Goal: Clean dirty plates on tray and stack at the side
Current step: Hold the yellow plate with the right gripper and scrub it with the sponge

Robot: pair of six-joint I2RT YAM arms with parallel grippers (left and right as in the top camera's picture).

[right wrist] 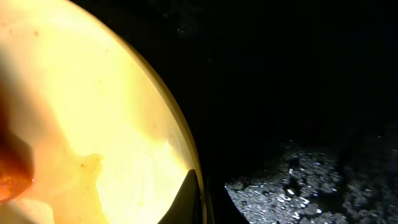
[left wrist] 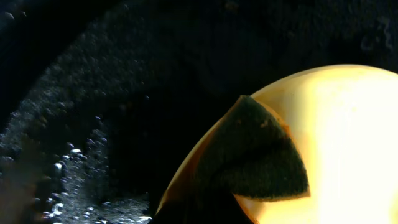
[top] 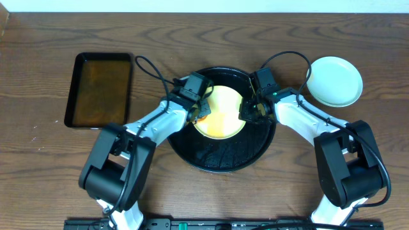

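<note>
text: none legible | labels: none | brands: none | numbers: none | signs: none

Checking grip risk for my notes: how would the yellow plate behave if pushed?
The yellow plate probably slides easily: the tray beneath looks wet and glossy. It seems rigid, holding its curve under the sponge.

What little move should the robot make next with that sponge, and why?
Probably sweep the sponge in the left gripper across the yellow plate: orange-brown sauce shows on it, and the right gripper sits at its rim, seemingly steadying it in the round black tray.
</note>
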